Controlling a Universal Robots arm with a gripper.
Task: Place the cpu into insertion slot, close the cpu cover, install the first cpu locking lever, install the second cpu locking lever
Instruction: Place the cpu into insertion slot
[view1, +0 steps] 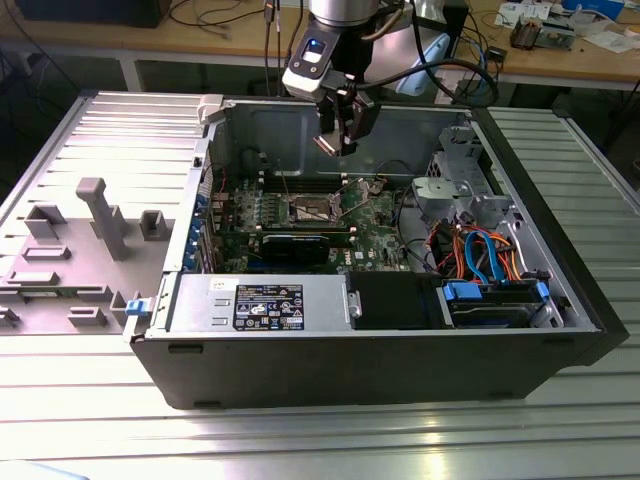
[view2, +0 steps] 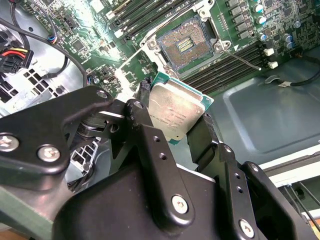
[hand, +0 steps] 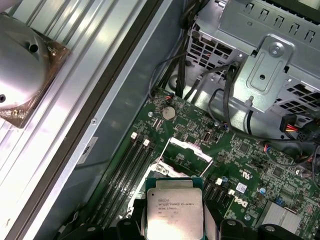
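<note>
The cpu (hand: 173, 210) had a dull silvery metal top, and the circuit board (hand: 235, 157) looked green and shiny.

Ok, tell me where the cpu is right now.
The cpu is clamped in the hand, apart from and above the bare socket on the motherboard, near the middle of the computer case in the exterior view.

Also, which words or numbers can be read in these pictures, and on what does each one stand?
Only a little text reads clearly.
On the cpu, held in the gripper: printed lines, "Intel Xeon E5", the rest too small.
On the label of the power supply: too small.
On the motherboard: the white "Dell" logo.
</note>
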